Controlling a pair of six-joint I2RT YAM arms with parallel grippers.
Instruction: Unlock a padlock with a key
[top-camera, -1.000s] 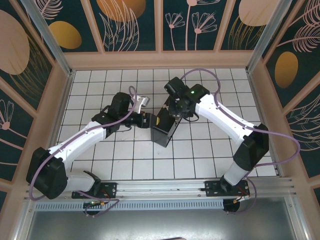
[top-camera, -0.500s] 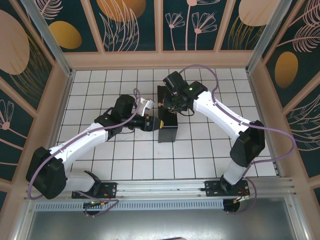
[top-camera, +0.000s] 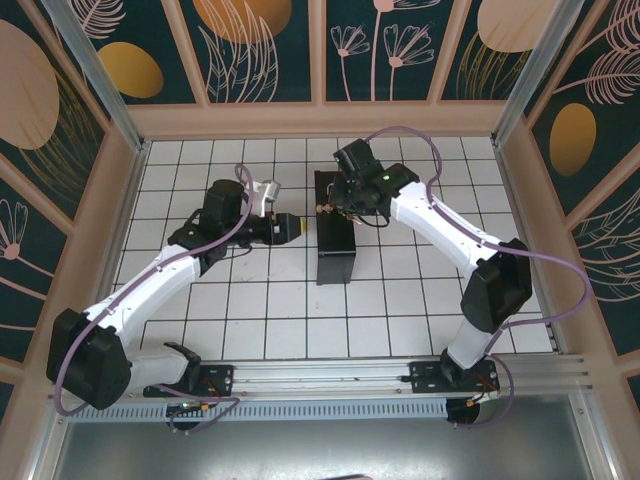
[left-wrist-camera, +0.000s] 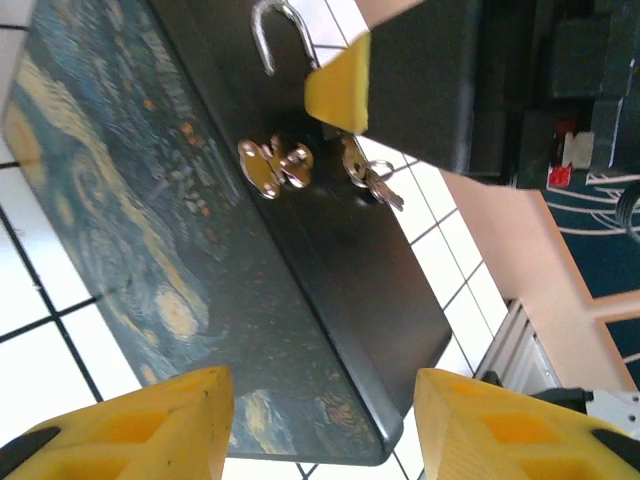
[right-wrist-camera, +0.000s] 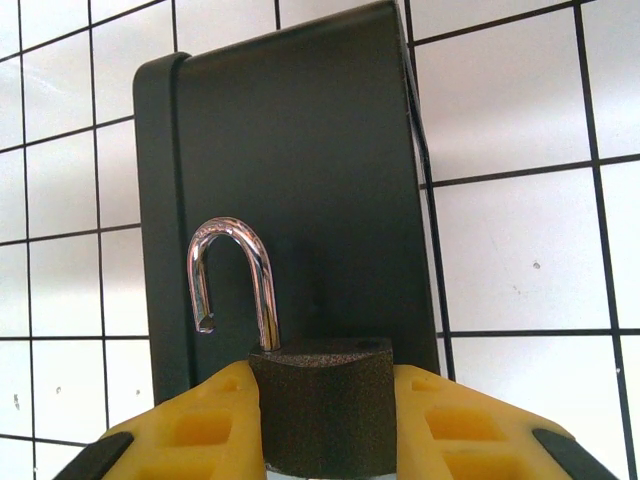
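Since the earlier frames the left gripper (top-camera: 298, 228) has drawn back to the left, off the box (top-camera: 335, 255) it was touching half a second ago. The box itself lay askew a second ago and now sits square to the grid of the white tiled table (top-camera: 250, 300), its long side running from near to far. A narrow gap of tile shows between the left gripper and the box's left side. From the left wrist, that gripper's yellow fingertips (left-wrist-camera: 150, 420) stand wide apart with nothing between them, aimed at the box. The lid carries a printed painting of blue and yellow swirls, and a small brass-coloured clasp (left-wrist-camera: 273, 165) sits where the lid meets the dark side wall. The right gripper (top-camera: 332, 207) hovers over the far end of the box with its yellow fingers clamped on either side of the padlock (right-wrist-camera: 322, 405), which is dark with a rough surface. The padlock's shiny shackle (right-wrist-camera: 232, 270) is sprung. One leg is seated in the body, and the other ends free in the air above the box's dark surface. The key (left-wrist-camera: 372, 182) shows in the left wrist view as a small bunch of grey metal just below the right gripper's yellow finger, on the side away from the shackle. Whether it sits in the keyhole cannot be told. A small red and white mark on the dark hardware behind is too blurred to read.
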